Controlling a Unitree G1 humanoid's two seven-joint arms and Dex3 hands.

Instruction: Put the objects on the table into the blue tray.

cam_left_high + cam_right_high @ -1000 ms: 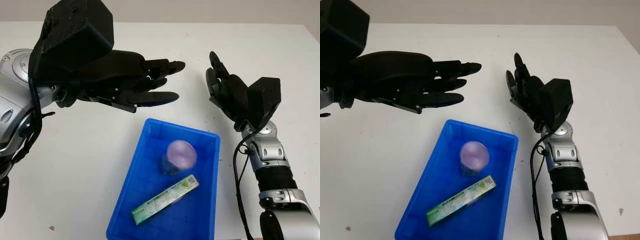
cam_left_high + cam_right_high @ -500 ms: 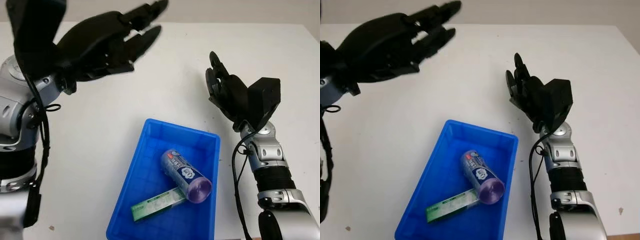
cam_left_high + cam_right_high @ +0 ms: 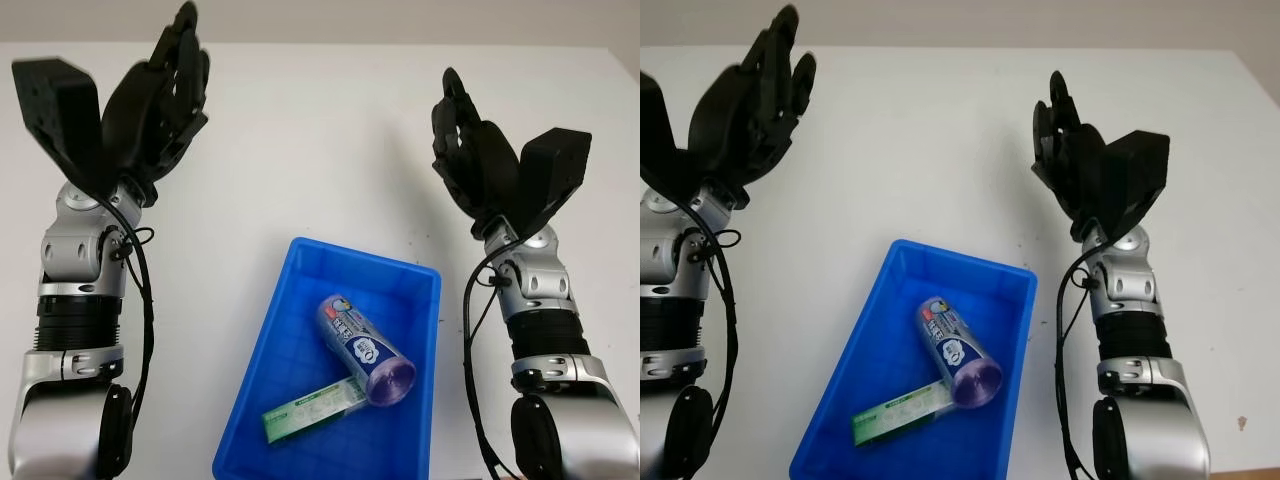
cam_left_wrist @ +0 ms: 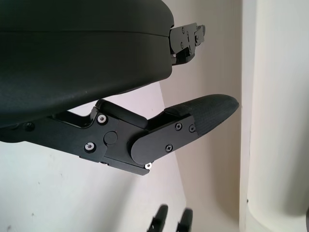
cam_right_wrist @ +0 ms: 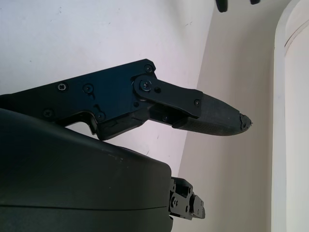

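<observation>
Holding nothing, my left hand (image 3: 150,100) and right hand (image 3: 480,165) were raised, fingers extended. The can (image 3: 365,350) and green pack (image 3: 315,408) lay in the blue tray (image 3: 262,370); I judged the task finished.

The green box (image 3: 315,410) in the blue tray (image 3: 290,300) lies partly under the purple-capped can (image 3: 364,349) — one end hidden. The tray's near rim is cut off at the bottom edge. The can's label print — too small to read.
</observation>
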